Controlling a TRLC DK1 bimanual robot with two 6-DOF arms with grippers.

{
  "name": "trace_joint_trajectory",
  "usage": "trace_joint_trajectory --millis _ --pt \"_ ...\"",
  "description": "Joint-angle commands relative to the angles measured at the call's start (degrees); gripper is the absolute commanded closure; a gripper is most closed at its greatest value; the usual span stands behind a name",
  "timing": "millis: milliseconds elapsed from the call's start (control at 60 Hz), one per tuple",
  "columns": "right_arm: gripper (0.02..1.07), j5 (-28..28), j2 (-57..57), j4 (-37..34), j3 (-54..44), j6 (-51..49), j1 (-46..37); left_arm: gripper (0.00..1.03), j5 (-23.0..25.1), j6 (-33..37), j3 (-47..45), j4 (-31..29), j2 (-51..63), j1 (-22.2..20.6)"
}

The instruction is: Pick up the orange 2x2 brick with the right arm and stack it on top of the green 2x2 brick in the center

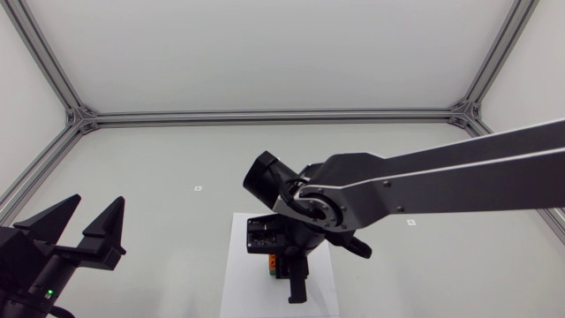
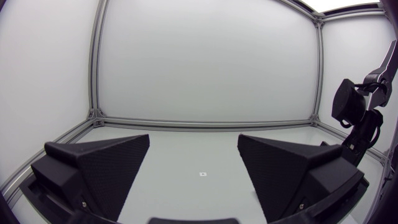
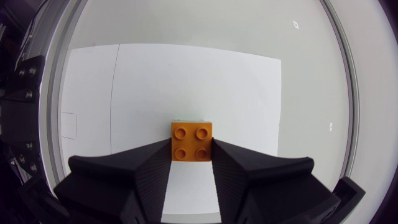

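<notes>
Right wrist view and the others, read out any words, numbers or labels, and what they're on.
None can be read.
The small white markers on the table: too small to tell.
Studs of the orange brick: no legible print.

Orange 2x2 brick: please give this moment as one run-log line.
right gripper: shut on orange 2x2 brick | green 2x2 brick: edge showing beneath it | left gripper: open, holding nothing

Right arm (image 1: 459, 172) hangs over the white sheet (image 1: 237, 265) — left gripper (image 1: 97, 203) sits aside, fingers (image 1: 106, 225) apart.
</notes>
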Motion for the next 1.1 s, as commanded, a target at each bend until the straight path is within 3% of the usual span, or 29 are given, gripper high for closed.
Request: trace_joint_trajectory --millis 0,483,783,1083 --pt "0.8 -0.31 1.35 0.08 -1.32 -1.54 0.46 0.04 -0.17 -1.15 -2.35 -0.56 -0.1 -0.31" --pt "0.8 -0.22 2.05 -0.18 -1.32 -1.54 0.11 0.04 -0.17 -1.15 -2.35 -0.56 -0.1 -0.31" --pt "0.81 3.03 4.51 -2.82 0.96 -1.36 0.29 0.04 -0.17 -1.15 -2.35 -0.56 -0.1 -0.31" --pt "0.81 0.75 8.03 -6.42 3.86 -1.54 -1.21 0.04 -0.17 -1.15 -2.35 -0.56 -0.1 -0.31"
